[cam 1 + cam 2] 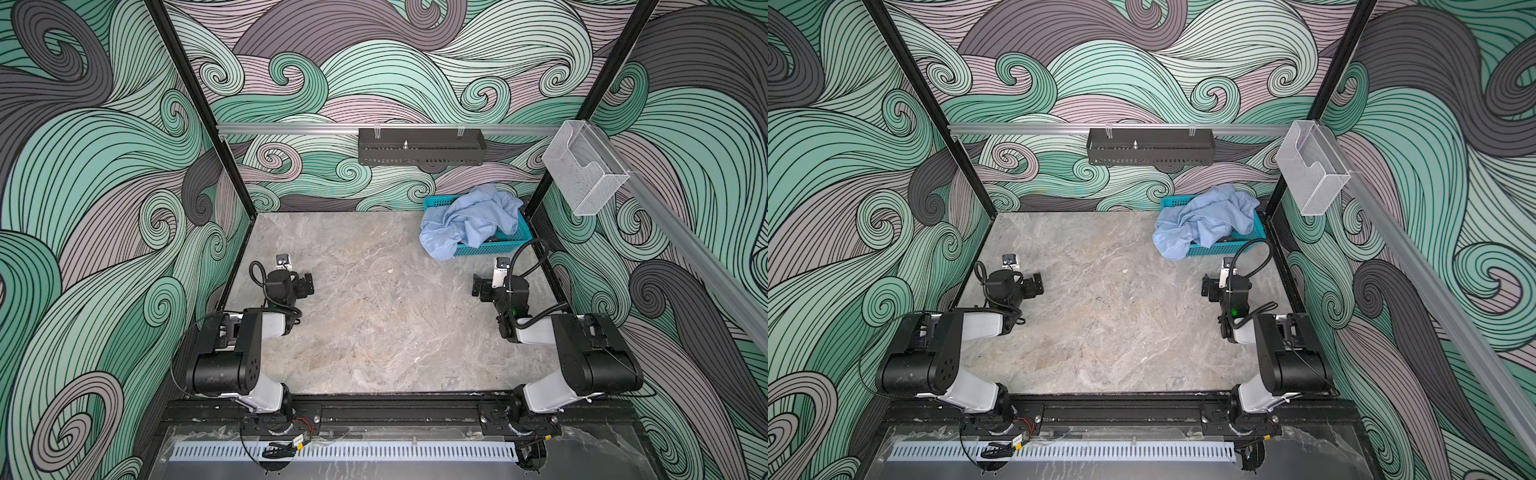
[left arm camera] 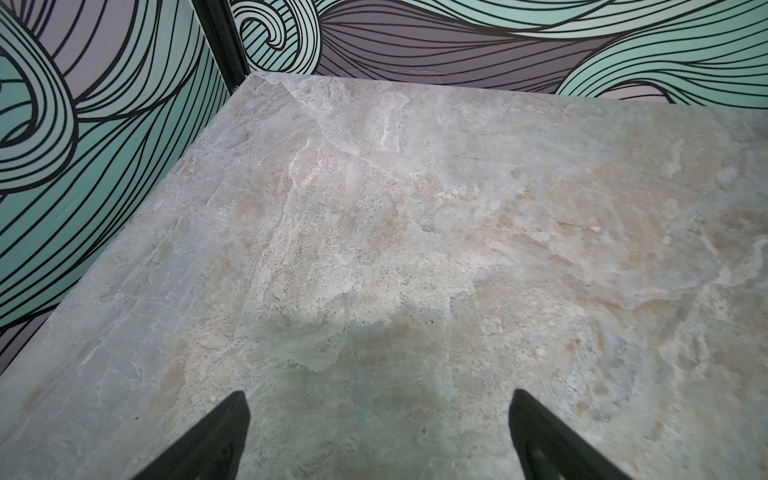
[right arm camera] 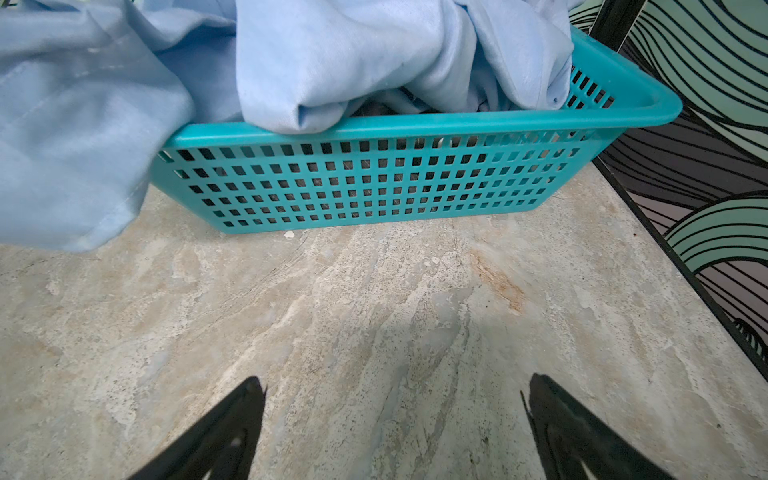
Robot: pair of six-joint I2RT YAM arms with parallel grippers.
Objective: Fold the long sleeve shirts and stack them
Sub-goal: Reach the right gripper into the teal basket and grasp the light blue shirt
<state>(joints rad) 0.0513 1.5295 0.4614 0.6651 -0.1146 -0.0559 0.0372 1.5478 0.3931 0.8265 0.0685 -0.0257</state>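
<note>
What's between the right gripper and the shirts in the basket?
Nothing visible. Only bare table separates the open right gripper from the light blue shirts, which drape over the near rim of the teal basket.

I see lt-blue long sleeve shirts [image 1: 469, 220], unfolded, crumpled in one heap, can't tell how many, piled in teal mesh basket [image 1: 492, 248] at far-right corner of bench [image 1: 374, 332], cloth mounded above rim, one part spilling over basket's near-left corner onto bench top
</note>
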